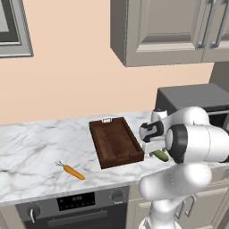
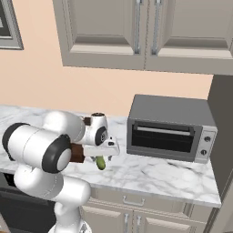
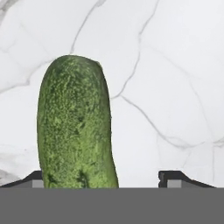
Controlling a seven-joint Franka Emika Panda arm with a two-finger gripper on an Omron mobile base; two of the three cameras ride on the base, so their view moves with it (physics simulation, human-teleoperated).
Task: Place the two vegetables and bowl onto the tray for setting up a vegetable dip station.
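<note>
White arm folded low over the marble counter (image 1: 36, 147), hand down at the cucumber (image 1: 159, 155).

From the left, the arm bends forward at the elbow, the gripper (image 1: 154, 150) pointing down just past the tray's (image 1: 115, 142) near right corner, the cucumber right under it; the carrot (image 1: 73, 171) lies well apart on the left. From the right, the gripper (image 2: 102, 157) hangs over the cucumber (image 2: 100, 162), with the toaster oven (image 2: 169, 128) beside it. At the hand, fingertips (image 3: 175, 178) stand wide, the cucumber (image 3: 74, 127) lying between them on the stone, close by the left one; a grip I cannot tell.
</note>
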